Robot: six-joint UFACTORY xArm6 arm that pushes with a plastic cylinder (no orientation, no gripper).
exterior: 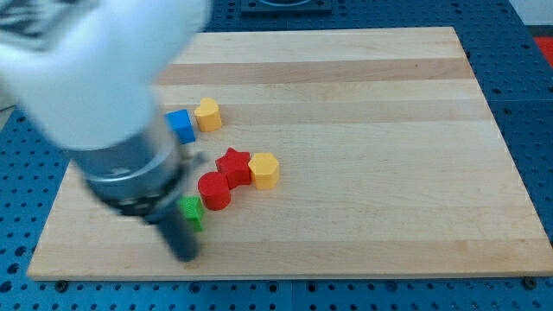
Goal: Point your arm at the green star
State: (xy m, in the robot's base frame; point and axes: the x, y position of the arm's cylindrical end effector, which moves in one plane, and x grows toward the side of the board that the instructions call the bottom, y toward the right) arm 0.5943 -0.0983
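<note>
The green star [193, 210] lies near the view's bottom left of the wooden board [363, 130], partly hidden behind my dark rod. My tip [186, 256] is blurred and sits just below the green star, very close to it or touching; I cannot tell which. A red cylinder [214, 190] stands just right of and above the green star. A red star [233, 164] and a yellow hexagon-like block [264, 170] sit further up and right. The arm's large white and grey body [104, 95] fills the view's upper left.
A blue block [181, 125] and a yellow block [207, 114] sit side by side above the cluster, the blue one partly hidden by the arm. The board's bottom edge [285, 275] runs just below my tip. A blue perforated surface surrounds the board.
</note>
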